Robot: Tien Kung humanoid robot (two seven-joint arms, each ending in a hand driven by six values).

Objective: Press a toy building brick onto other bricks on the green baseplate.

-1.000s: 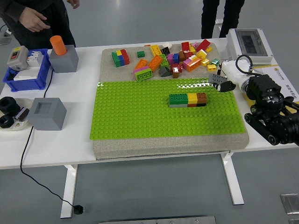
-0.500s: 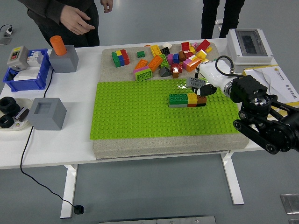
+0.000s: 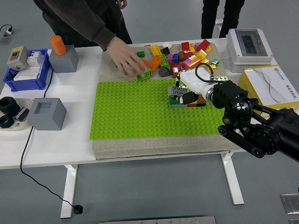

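The right hand point(image 3: 183, 94) grasps a grey brick point(image 3: 178, 90), holding it atop the brick row point(image 3: 187, 102) on the green baseplate point(image 3: 140, 112). A person's hand point(image 3: 127, 60) touches loose bricks point(image 3: 180, 56) behind. The blue bin point(image 3: 28, 77) holds white parts.

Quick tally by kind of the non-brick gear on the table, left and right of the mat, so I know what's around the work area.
Grey blocks: 2, one bearing an orange cylinder, one nearer with a recess
Blue bin: 1
Black rolls: 2
White electrical box: 1
Yellow-and-white carton: 1
Total: 7
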